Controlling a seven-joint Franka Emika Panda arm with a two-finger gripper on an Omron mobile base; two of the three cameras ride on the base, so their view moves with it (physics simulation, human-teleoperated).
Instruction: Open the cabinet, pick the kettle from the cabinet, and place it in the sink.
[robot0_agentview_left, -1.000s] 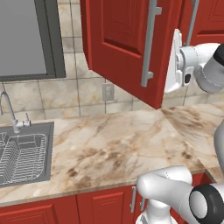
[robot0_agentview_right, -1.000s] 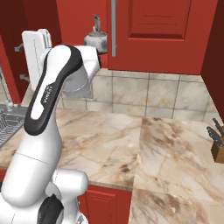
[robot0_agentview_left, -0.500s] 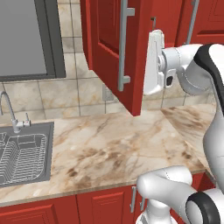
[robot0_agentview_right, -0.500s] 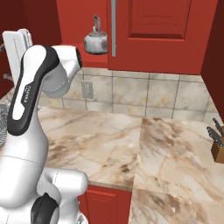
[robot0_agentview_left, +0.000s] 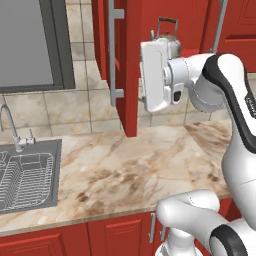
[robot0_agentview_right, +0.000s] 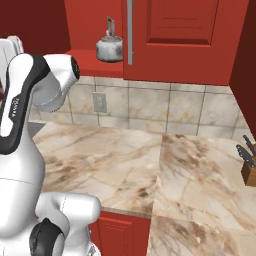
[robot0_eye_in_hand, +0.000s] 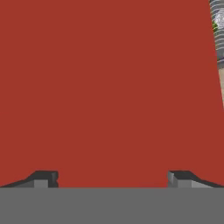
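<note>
Cabinet (robot0_agentview_left: 131, 65) door swung out, hand (robot0_eye_in_hand: 112, 177) spread wide & empty, facing the door's red panel

Kettle (robot0_agentview_right: 109, 47) sits upright on the red shelf (robot0_agentview_right: 95, 61) inside, at 12 o'clock from the hand in the left base view, w/ its dark handle up. Sink (robot0_agentview_left: 30, 172) w/ wire rack is well apart at 8 o'clock, set in the marble table (robot0_agentview_left: 130, 170)
</note>
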